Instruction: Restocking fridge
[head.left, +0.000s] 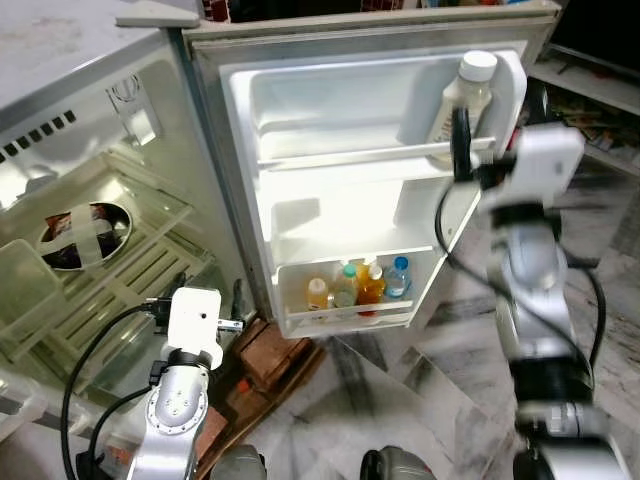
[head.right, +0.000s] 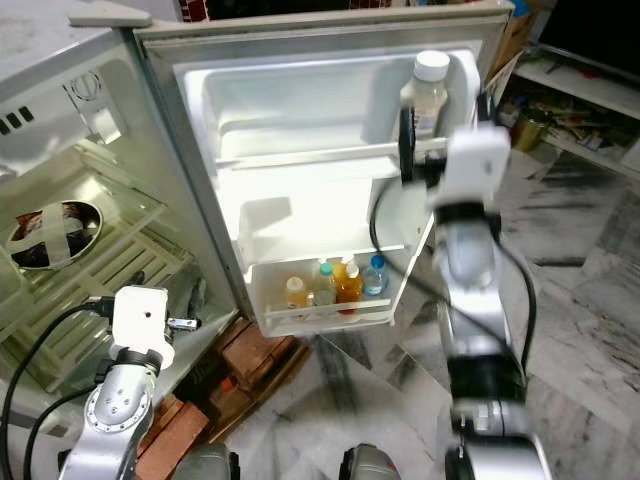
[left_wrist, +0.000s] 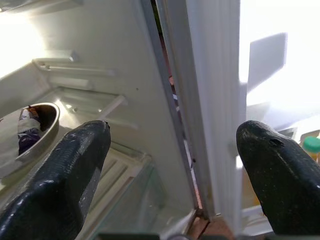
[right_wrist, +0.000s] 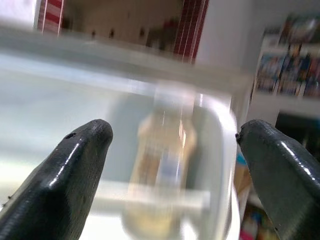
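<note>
The fridge door (head.left: 330, 215) stands wide open. On its top shelf a pale bottle with a white cap (head.left: 467, 100) stands upright behind the rail. My right gripper (head.left: 461, 145) is raised just in front of that bottle. In the right wrist view its fingers (right_wrist: 75, 170) are open, with the blurred bottle (right_wrist: 165, 165) beyond the gap and nothing held. My left gripper (left_wrist: 172, 145) is low by the fridge body, open, facing the door hinge edge. Several small bottles (head.left: 358, 285) fill the bottom door shelf.
Inside the fridge a metal bowl (head.left: 85, 235) rests on a clear shelf (head.left: 150, 265). Bricks (head.left: 270, 360) prop up the fridge's front corner on the marble floor (head.left: 400, 400). A low cluttered shelf (head.left: 600, 115) runs along the right.
</note>
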